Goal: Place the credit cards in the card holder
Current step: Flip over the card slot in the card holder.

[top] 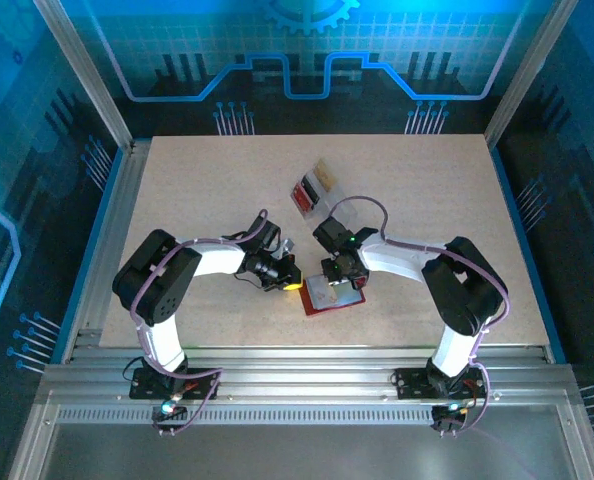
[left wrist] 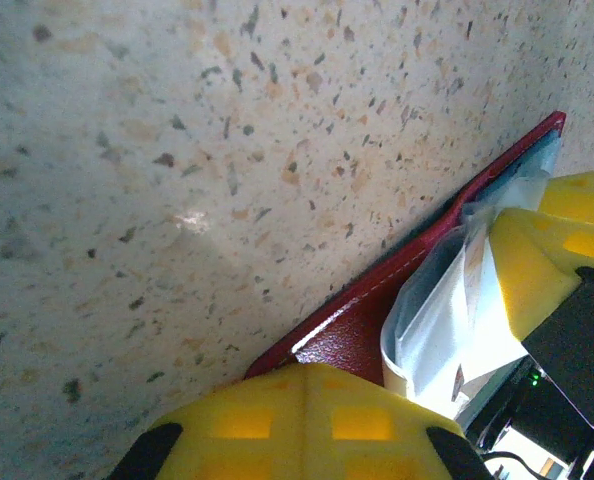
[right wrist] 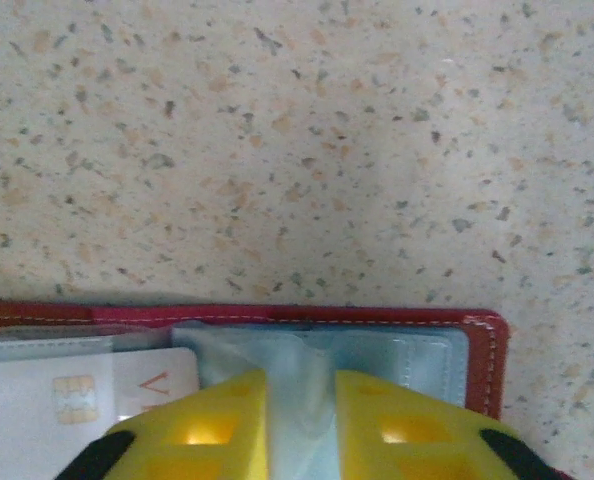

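The card holder (top: 333, 297) is lying open on the table (top: 207, 190), near the middle, between the two arms. A credit card (right wrist: 77, 395) is sitting in one side of it. The card is looking thin, stiff, light and slippery, so taking it by an edge is probably best. The holder is looking soft and floppy.

The right gripper (right wrist: 299, 388) is closing on the holder's clear pocket (right wrist: 307, 345), which is looking thin and bendy. The left gripper (left wrist: 302, 400) is closed with nothing inside it and seems to be pressing on the holder's red edge.

The table is looking flat, speckled and smooth. Blue glowing walls (top: 297, 60) are standing around it.
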Motion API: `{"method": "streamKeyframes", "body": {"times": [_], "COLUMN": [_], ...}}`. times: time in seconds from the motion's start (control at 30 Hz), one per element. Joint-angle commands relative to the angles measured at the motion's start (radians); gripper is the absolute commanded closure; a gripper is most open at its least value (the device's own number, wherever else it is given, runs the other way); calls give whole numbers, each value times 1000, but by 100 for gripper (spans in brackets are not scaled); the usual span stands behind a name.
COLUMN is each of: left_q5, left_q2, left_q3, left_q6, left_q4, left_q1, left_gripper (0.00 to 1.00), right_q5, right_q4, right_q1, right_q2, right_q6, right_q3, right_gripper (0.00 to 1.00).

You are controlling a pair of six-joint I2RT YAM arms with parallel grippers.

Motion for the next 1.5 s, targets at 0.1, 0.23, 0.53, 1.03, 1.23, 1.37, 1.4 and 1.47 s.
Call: {"method": "streamKeyframes", "body": {"times": [0.1,0.23,0.53,1.03,1.23,1.37,1.4,1.47], "left_q5": [-124,-128,-116,-103,-104,-108,-108,-108], "left_q2": [115,119,134,136,133,133,134,135], "left_q3": [-42,-39,-26,-23,-24,-21,-21,-22], "left_q6": [1,-1,-9,-16,-13,-13,-10,-12], "left_q4": [-81,-81,-73,-67,-67,-72,-72,-72], "left_q1": [-37,-45,-63,-70,-70,-71,-71,-71], "left_gripper": [98,98,98,98,98,98,98,98], "right_q5": [113,136,19,-212,-200,-157,-154,-148], "right_q4": [-114,-162,-112,114,134,115,116,117], "right_q1": [66,121,167,145,124,140,140,139], "right_q2": [-17,21,89,80,7,-64,-84,-123], "right_q6": [-10,-6,30,115,137,151,161,180], "right_q3": [66,132,180,70,-15,-61,-79,-113], "right_gripper": [100,100,100,77,62,57,55,54]}}
